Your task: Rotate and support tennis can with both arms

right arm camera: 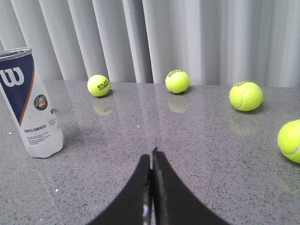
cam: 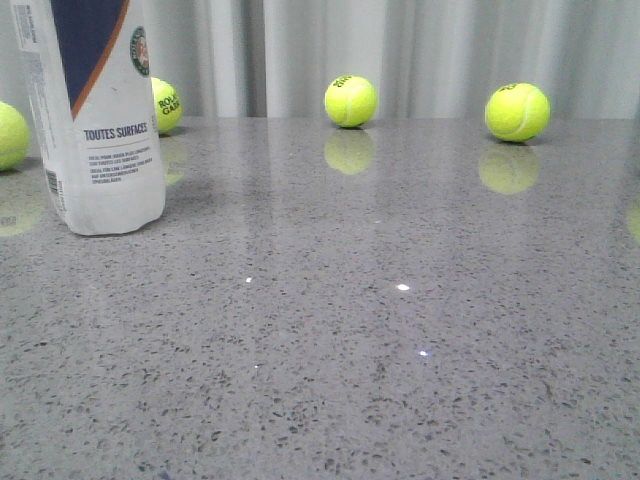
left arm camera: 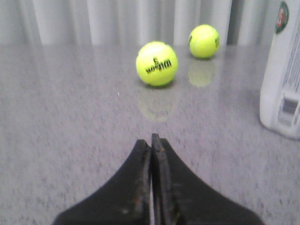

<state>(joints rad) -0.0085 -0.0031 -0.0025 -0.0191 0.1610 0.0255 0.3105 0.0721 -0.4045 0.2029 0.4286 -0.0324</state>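
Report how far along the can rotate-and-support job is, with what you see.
The job looks done. The tennis can stands upright on the grey table, already let go, with yellow tennis balls scattered behind it. In hand: nothing; the left hand and right hand are both shut and empty, off the can, with bare table ahead of each. Left to do: nothing more with the can.

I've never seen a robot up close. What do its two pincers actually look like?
Both wrist views show the same design: the left gripper and right gripper are matte black, each with two broad jaws tapering to a narrow tip. The left one's inner edges look scuffed. No cables or markings are visible.
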